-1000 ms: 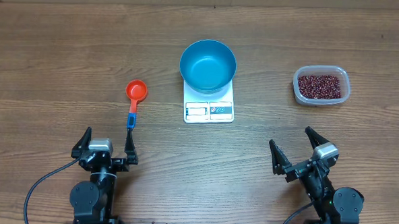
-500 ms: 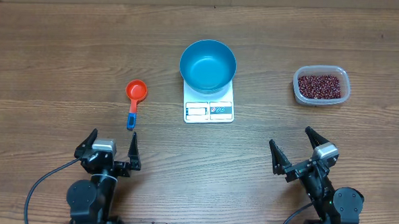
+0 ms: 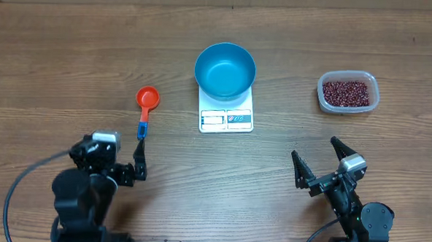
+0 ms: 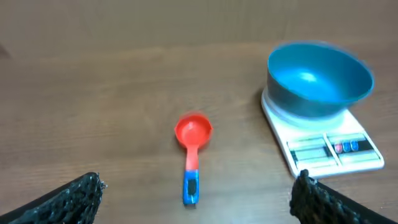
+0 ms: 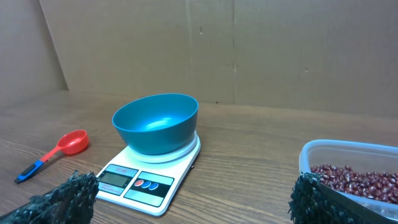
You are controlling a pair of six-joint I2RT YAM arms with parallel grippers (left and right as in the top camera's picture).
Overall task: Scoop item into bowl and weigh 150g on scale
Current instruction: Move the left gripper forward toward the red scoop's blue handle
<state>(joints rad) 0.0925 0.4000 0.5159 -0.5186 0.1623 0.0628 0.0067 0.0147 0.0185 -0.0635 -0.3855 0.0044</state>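
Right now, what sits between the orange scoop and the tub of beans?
The blue bowl sitting on the white scale, seen in the overhead view.

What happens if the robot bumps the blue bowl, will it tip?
It might slide or wobble: the bowl looks empty, so probably light. It sits on a narrow base atop the smaller scale, so a sideways push could tip it off. Its smooth sides look slippery.

No text, number or brand can be read anywhere. The scale (image 3: 226,119) bears printed marks, too small to read.
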